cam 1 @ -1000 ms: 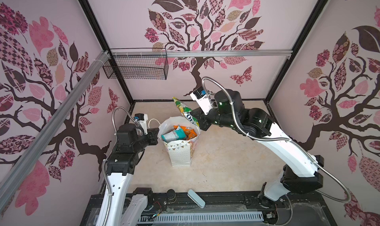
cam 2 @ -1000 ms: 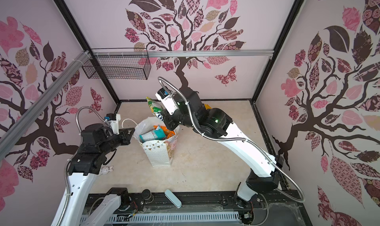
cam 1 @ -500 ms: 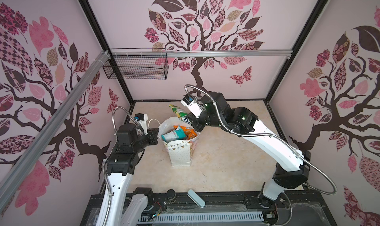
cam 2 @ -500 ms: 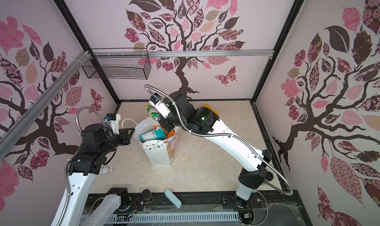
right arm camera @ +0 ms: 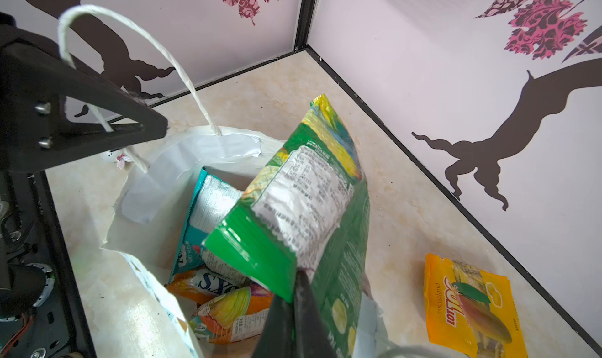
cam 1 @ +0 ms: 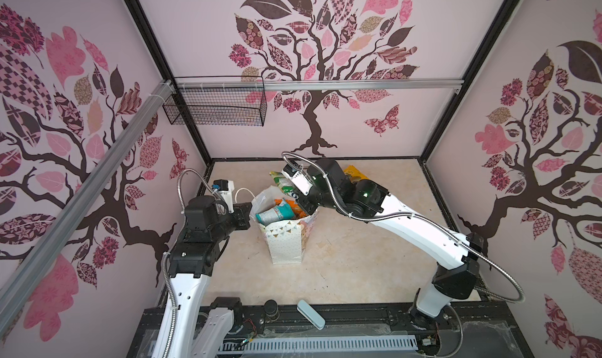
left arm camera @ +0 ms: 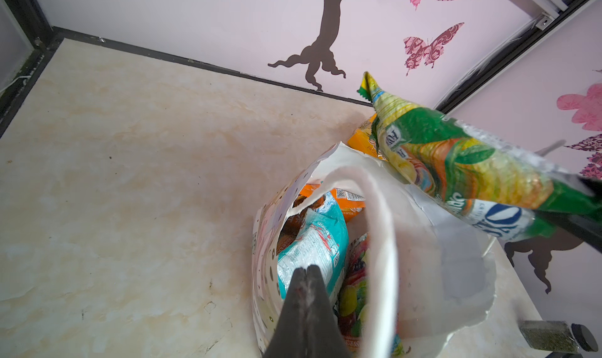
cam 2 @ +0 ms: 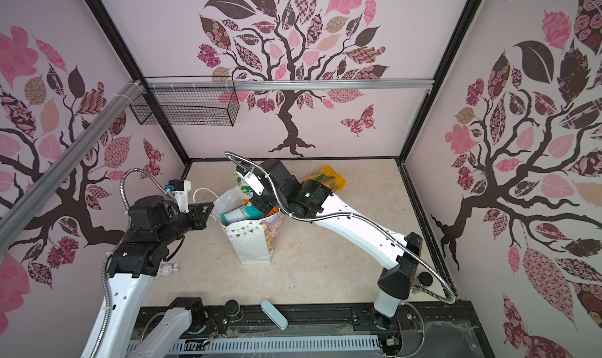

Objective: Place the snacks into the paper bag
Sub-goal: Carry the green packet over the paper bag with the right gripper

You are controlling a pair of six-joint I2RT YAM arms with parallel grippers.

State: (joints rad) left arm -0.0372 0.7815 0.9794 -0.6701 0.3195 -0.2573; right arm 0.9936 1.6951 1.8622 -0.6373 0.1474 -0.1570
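The white paper bag [cam 1: 286, 242] [cam 2: 250, 245] stands upright in mid-floor with its mouth open. Inside lie several snacks, among them a teal packet [cam 1: 273, 213] [left arm camera: 312, 242] and a FOX'S packet [right arm camera: 221, 281]. My right gripper [right arm camera: 294, 276] is shut on a green snack packet [cam 1: 280, 183] [cam 2: 241, 185] [right arm camera: 309, 193], which hangs tilted over the bag's far rim. My left gripper [left arm camera: 308, 268] [cam 1: 249, 209] is shut at the bag's left rim. The cord handle [right arm camera: 182, 69] runs alongside its fingers, and I see nothing pinched between them. An orange-yellow packet [cam 1: 355, 174] [right arm camera: 472, 304] lies on the floor behind the right arm.
A black wire mesh basket [cam 1: 215, 107] hangs on the back wall at the left. A pale blue oblong case [cam 1: 311, 314] lies on the front rail. A small jar with a black lid [left arm camera: 553, 336] and a little white toy [cam 2: 169, 269] sit on the floor.
My right arm has carried the green packet leftward and down, from above the bag's far rim to lower at that rim. The left arm and the bag have stayed put.
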